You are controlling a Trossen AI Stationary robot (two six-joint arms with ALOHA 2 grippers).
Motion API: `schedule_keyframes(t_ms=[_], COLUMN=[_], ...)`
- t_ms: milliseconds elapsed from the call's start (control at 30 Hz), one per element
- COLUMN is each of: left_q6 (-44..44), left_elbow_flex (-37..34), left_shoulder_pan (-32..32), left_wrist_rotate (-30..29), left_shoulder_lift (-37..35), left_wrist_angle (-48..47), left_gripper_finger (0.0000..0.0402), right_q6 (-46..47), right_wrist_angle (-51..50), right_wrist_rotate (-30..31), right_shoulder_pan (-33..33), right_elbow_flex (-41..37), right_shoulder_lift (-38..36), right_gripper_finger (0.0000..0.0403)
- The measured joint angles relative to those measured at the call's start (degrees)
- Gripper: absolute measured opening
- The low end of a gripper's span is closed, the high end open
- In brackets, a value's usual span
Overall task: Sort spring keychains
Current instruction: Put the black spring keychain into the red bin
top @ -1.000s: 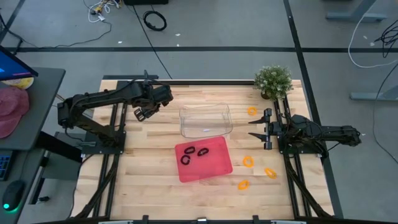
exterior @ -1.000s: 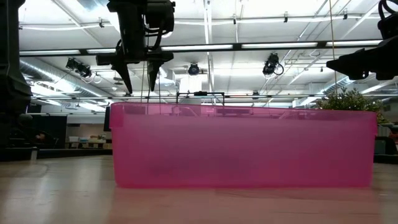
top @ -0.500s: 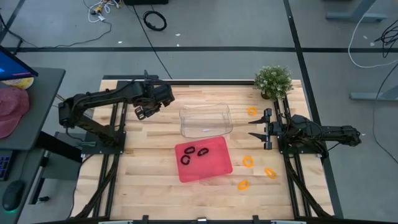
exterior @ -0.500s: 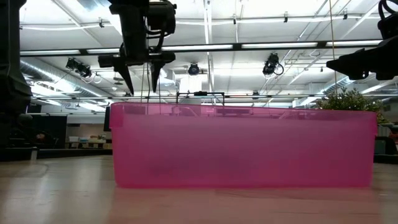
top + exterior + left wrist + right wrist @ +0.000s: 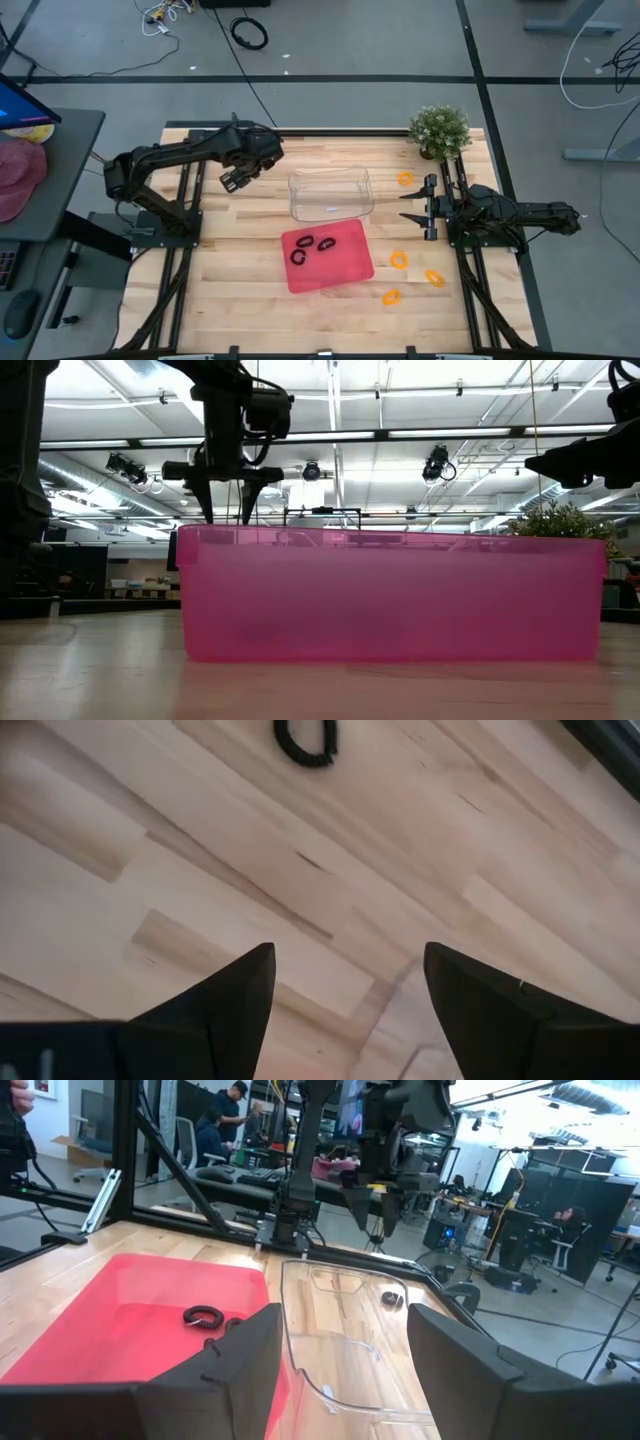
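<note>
The pale wooden tabletop (image 5: 240, 260) is carrying a clear plastic bin (image 5: 331, 193) and a red plastic tray (image 5: 327, 257) holding three black coiled keychains (image 5: 312, 246). Four orange coiled keychains (image 5: 399, 259) are lying right of both. Left gripper (image 5: 234, 180) and right gripper (image 5: 412, 206) are both hovering spread, empty.

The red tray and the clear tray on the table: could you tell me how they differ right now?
The red tray is opaque and holds three black spring keychains; the clear tray is see-through and looks empty. The red tray sits nearer the table's front edge, the clear tray just behind it. Both are shallow, rectangular and similar in size.
</note>
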Motion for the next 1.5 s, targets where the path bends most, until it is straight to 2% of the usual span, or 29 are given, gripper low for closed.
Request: schedule_keyframes(t_ms=[533,1000,1500], left_q6=[1.4,3.6,6.7], left_elbow_flex=[0.0,0.0,0.0], left_shoulder_pan=[6.2,9.4,16.2], left_wrist_rotate=[0.8,3.7,5.1], left_shoulder_lift=[0.0,4.5,4.8], left_wrist_angle=[-5.0,-3.8,-0.2], left_gripper_finger=[0.0259,0.0259,0.0259], right_q6=[0.0,0.0,0.0], right_wrist_angle=[0.0,0.0,0.0], right_wrist_rotate=[0.0,0.0,0.0], right_shoulder_pan=[0.0,0.0,0.0], right_elbow_flex=[0.0,0.0,0.0], right_shoulder_lift=[0.0,0.0,0.0], right_gripper_finger=[0.0222,0.0222,0.0222])
